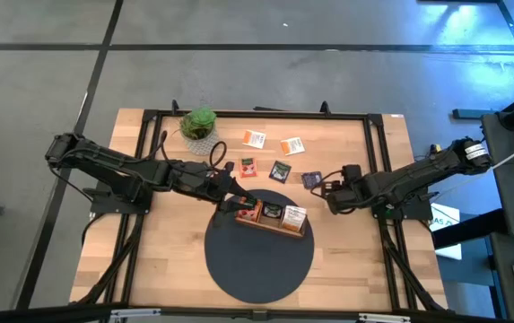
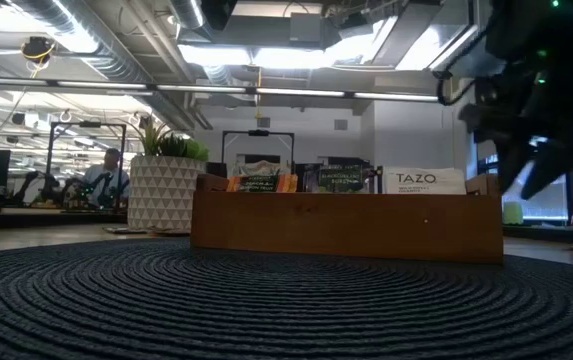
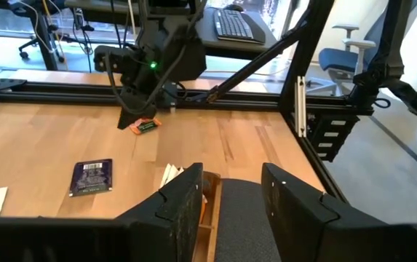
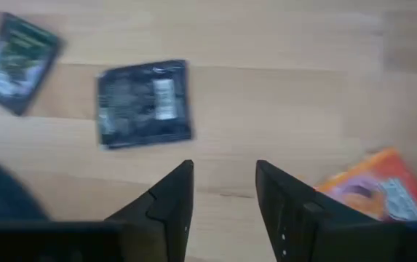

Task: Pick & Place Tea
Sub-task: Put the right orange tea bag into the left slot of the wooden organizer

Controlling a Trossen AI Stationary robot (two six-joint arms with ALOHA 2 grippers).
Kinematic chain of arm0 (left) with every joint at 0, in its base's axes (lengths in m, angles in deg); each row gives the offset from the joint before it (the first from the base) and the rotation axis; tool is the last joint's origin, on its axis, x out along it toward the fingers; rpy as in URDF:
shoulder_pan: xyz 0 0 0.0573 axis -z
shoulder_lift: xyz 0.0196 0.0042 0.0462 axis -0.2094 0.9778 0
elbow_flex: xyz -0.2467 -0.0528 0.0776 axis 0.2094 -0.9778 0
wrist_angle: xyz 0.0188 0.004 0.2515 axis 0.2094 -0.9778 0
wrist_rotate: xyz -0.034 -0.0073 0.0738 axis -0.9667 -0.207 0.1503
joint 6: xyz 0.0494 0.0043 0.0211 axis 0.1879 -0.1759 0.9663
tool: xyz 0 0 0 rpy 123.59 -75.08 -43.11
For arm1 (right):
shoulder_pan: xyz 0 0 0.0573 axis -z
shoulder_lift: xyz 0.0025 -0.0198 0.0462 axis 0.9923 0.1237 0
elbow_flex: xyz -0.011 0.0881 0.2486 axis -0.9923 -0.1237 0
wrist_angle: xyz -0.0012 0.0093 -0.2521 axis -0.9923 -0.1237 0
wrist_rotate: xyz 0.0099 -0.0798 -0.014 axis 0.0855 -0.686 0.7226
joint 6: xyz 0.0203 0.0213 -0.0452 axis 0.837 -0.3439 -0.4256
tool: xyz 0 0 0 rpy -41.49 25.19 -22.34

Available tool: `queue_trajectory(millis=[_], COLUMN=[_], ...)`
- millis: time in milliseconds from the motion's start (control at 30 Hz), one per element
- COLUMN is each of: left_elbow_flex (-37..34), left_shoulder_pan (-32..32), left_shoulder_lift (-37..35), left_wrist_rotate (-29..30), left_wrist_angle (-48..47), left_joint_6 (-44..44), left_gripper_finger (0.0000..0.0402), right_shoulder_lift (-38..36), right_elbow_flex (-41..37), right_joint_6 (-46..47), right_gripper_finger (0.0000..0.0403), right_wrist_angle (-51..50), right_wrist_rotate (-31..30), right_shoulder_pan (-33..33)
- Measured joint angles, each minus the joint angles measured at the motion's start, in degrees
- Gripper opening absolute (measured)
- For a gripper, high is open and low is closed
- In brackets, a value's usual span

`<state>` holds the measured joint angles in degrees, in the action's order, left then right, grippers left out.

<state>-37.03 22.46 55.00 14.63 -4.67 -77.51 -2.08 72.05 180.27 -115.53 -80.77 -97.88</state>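
The brown wooden tray [image 1: 274,226] stands on a dark round mat [image 1: 258,256]. Tea packets stand in it: orange [image 2: 256,183], black-green [image 2: 341,180] and white [image 2: 424,181]. More tea lies flat on the table: two white-orange packets [image 1: 254,138] [image 1: 292,145], a red one [image 1: 248,167], a black-green one [image 1: 280,170] and a purple one [image 4: 146,102]. My left gripper [image 3: 230,200] hangs open over the tray's left end. My right gripper [image 4: 225,178] points down, open over bare wood, between the purple packet and an orange packet [image 4: 372,191].
A small green potted plant [image 1: 198,123] stands at the table's far left. A black frame rail [image 1: 257,114] runs around the table top. Bare wood lies to the left and right of the mat.
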Motion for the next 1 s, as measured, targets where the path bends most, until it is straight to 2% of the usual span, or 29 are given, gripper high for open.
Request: queue_trajectory(millis=[100, 233, 267, 333, 433, 567, 733, 1000], left_elbow_flex=[0.00, 0.00, 0.00, 0.00, 0.00, 0.02, 0.02, 0.02], left_shoulder_pan=[0.00, 0.00, -0.01, 0.00, -0.02, -0.02, 0.00, -0.02], left_shoulder_lift=[0.02, 0.02, 0.02, 0.02, 0.02, 0.02, 0.02, 0.02], left_wrist_rotate=[0.04, 0.05, 0.05, 0.08, 0.20, 1.44, 2.97, 4.13], left_wrist_angle=[-0.38, -0.37, -0.35, -0.36, -0.35, -0.35, -0.35, -0.35], left_joint_6=[-0.01, 0.02, 0.35, 1.26, 1.91, 1.93, 1.93, 1.77], left_gripper_finger=[0.0137, 0.0139, 0.0139, 0.0141, 0.0141, 0.0138, 0.0137, 0.0139], right_shoulder_lift=[0.00, 0.00, 0.00, 0.01, 0.02, 0.80, 4.69, 13.57], right_elbow_flex=[0.12, -0.24, -0.25, -0.19, 0.03, 0.06, 0.10, 0.24], right_joint_6=[-0.41, 6.19, 6.71, 13.70, 25.68, 30.31, 39.86, 41.68], right_gripper_finger=[0.0151, 0.0150, 0.0150, 0.0150, 0.0150, 0.0150, 0.0150, 0.0150], right_wrist_angle=[5.15, 15.71, 16.57, 16.46, 11.66, 7.72, 7.90, 5.96], right_wrist_rotate=[0.74, 0.04, -4.39, -11.79, -16.24, -13.62, -13.43, -8.66], right_shoulder_pan=[-0.02, 0.00, 0.06, 0.60, 2.89, 7.59, 12.69, 19.17])
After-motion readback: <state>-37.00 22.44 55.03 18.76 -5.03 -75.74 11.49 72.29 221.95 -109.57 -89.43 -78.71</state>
